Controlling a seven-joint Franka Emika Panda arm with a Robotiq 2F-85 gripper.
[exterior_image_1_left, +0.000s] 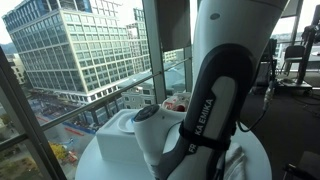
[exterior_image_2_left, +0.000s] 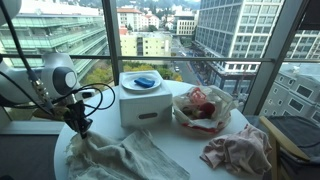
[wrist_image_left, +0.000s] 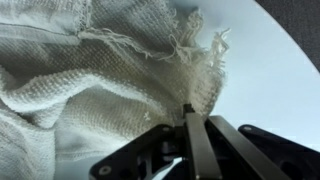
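A beige, loosely woven cloth (wrist_image_left: 90, 80) with a frayed edge fills the wrist view and lies crumpled on the round white table in an exterior view (exterior_image_2_left: 125, 158). My gripper (wrist_image_left: 187, 110) has its fingers pressed together, with the tips at the cloth's frayed edge, pinching it. In an exterior view the gripper (exterior_image_2_left: 82, 128) sits low at the far left corner of that cloth. In an exterior view the arm (exterior_image_1_left: 215, 110) blocks most of the table, and the fingertips are hidden.
A white box (exterior_image_2_left: 145, 102) carries a plate with a blue item (exterior_image_2_left: 145, 80). A clear bag with red contents (exterior_image_2_left: 203, 105) stands beside it. A pinkish cloth (exterior_image_2_left: 240, 150) lies near the table's edge (exterior_image_2_left: 190, 155). Floor-to-ceiling windows stand close behind.
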